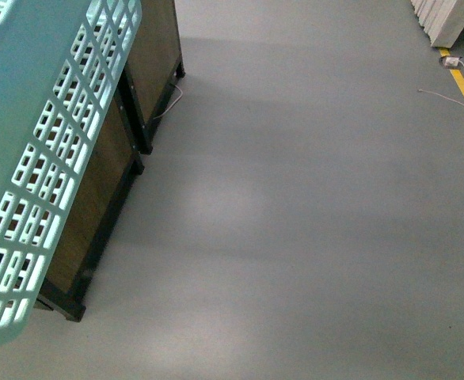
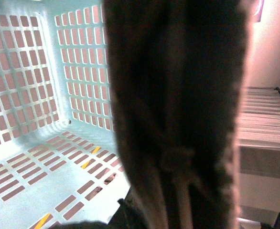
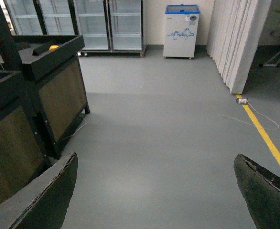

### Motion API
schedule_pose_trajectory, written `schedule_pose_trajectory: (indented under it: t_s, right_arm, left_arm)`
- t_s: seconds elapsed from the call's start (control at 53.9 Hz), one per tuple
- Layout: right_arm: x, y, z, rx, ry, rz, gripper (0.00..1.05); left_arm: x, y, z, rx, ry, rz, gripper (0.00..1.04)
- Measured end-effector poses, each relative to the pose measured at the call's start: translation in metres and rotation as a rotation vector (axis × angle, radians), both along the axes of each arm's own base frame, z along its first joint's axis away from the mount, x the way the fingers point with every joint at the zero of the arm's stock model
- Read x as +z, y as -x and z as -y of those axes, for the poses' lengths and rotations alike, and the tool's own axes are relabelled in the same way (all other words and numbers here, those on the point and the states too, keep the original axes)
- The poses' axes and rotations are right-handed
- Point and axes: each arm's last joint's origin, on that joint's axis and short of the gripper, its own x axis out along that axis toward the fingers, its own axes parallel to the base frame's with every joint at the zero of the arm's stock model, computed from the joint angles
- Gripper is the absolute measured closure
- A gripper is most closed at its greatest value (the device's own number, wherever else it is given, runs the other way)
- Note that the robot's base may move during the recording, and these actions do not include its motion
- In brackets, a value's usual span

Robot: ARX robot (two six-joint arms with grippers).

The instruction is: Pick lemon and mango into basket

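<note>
Right pincer (image 3: 154, 160) spread wide, empty, over grey floor (image 3: 168, 143). Left pincer: grip cannot be told; the basket's (image 1: 26, 79) brown handle (image 2: 178, 95) blocks that view. Dark cabinets (image 1: 153, 47) stand beside it.

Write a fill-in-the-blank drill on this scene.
In the front view, the light turquoise slotted plastic basket sits at the ___ edge.
The right gripper's jaws stand ___.
The painted line on the grey floor is ___.
The white box-shaped freezer has a ___ lid.
Missing: left; open; yellow; blue.
</note>
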Motion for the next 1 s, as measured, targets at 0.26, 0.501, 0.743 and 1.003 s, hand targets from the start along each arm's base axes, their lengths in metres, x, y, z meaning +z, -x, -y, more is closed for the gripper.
schedule_pose_trajectory:
  t_s: [0.26, 0.501, 0.743, 1.003]
  right_arm:
    - [0.0, 0.0, 0.0, 0.0, 0.0, 0.0, 0.09]
    - [0.0, 0.0, 0.0, 0.0, 0.0, 0.0, 0.09]
    - [0.0, 0.0, 0.0001, -0.003, 0.0, 0.0, 0.09]
    - [0.0, 0.0, 0.0001, -0.003, 0.0, 0.0, 0.09]
  left_arm:
    - [0.0003, 0.0, 0.0, 0.0, 0.0, 0.001, 1.0]
    - [0.0003, 0.0, 0.0, 0.0, 0.0, 0.001, 1.0]
    - [0.001, 0.0006, 0.0, -0.004, 0.001, 0.004, 1.0]
    - [0.0008, 0.0002, 0.0003, -0.007, 0.006, 0.002, 1.0]
